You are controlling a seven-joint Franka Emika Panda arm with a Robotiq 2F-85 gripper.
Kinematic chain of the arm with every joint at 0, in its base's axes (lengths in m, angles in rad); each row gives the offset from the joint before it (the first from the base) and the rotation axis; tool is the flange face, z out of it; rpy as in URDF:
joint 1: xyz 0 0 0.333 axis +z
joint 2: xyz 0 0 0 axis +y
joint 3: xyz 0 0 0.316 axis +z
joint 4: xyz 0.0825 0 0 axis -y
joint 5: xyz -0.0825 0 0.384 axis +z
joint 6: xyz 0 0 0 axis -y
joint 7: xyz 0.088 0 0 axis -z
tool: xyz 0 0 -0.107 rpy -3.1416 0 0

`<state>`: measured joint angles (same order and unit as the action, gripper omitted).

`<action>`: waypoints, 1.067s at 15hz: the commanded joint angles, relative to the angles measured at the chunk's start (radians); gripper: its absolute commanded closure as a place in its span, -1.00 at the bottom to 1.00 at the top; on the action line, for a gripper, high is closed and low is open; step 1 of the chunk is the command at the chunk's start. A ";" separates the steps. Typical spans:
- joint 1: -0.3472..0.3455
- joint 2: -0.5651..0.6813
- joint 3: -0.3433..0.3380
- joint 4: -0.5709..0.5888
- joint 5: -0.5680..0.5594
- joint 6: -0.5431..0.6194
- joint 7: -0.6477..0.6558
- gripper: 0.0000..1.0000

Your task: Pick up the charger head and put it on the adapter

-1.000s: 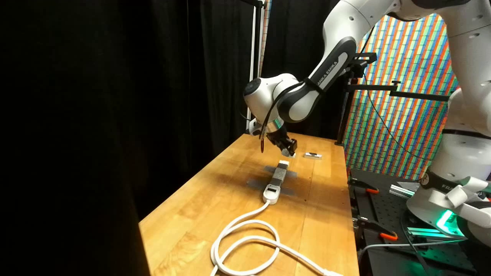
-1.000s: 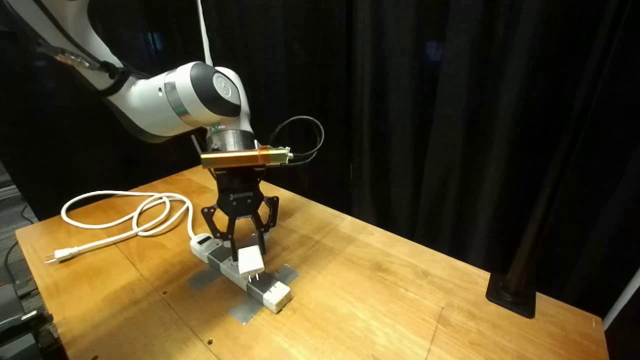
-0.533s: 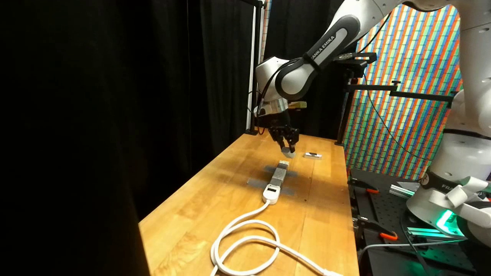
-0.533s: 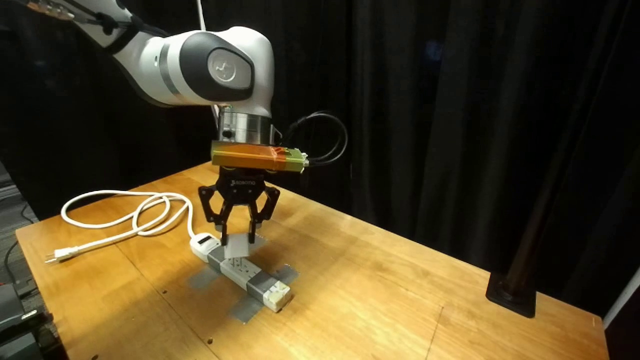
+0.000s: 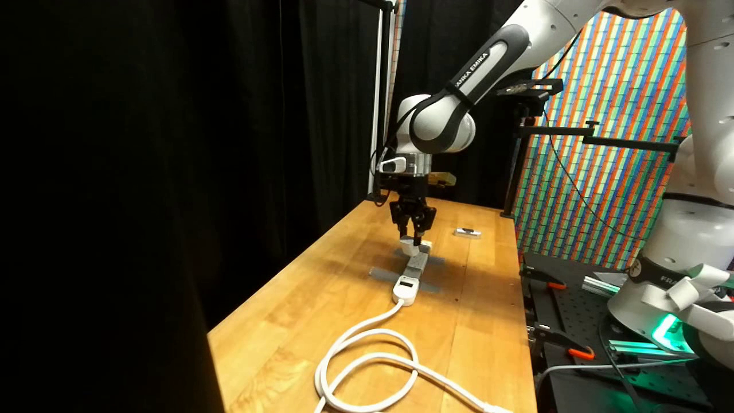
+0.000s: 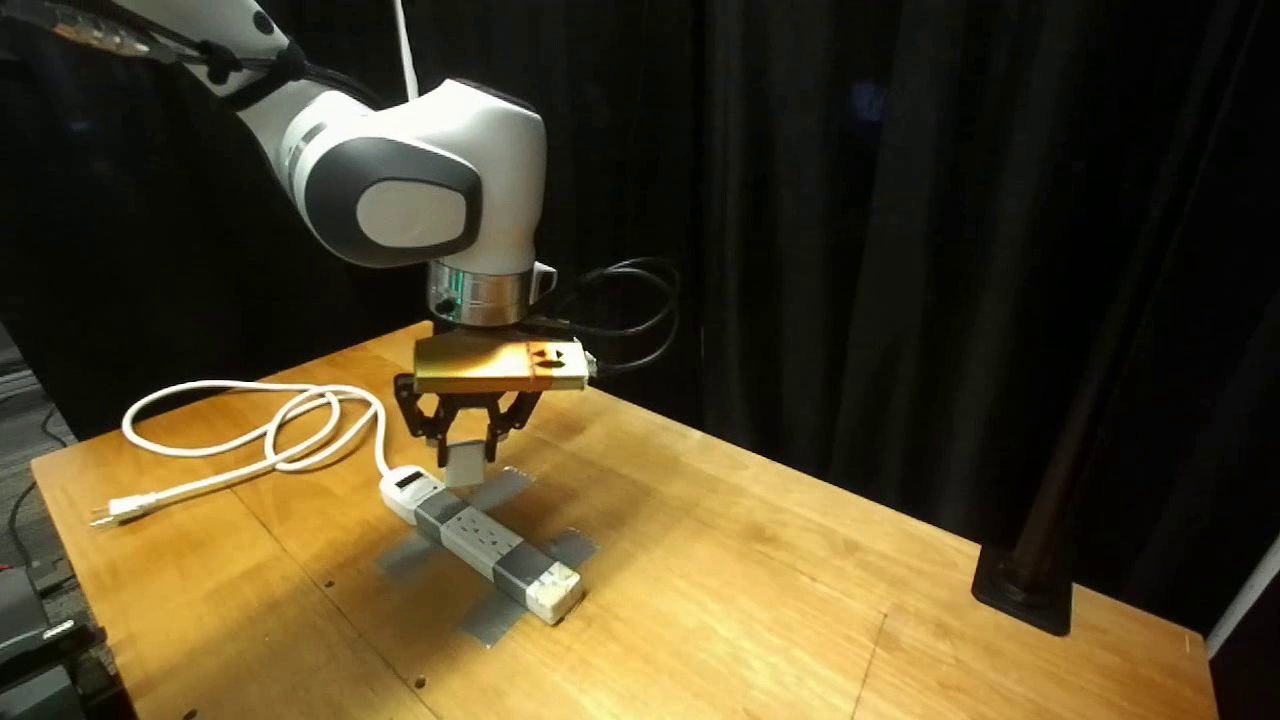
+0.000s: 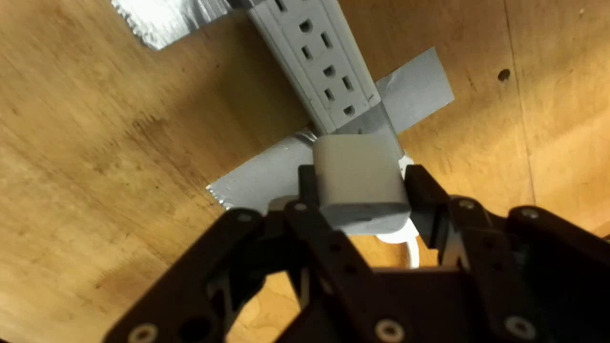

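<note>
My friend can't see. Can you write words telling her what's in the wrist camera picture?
A black gripper holds a white charger head, which hides part of a white power strip from view. Plug holes show along the strip, and gray tape lies across it and on the wooden table.

The charger head in your pincer, above the desk, the adapter lying on the desk, its cable to the left in an exterior view.

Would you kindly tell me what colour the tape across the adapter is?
The tape across the adapter is silvery grey, showing best in the wrist view.
</note>
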<state>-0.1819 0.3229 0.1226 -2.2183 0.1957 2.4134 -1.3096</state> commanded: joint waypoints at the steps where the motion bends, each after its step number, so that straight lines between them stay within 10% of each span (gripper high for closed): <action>1: -0.026 -0.027 0.021 -0.042 0.095 0.048 -0.166 0.54; 16: -0.068 -0.010 -0.003 -0.081 0.265 0.090 -0.422 0.54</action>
<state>-0.2386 0.3232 0.1082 -2.2835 0.3979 2.4749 -1.6704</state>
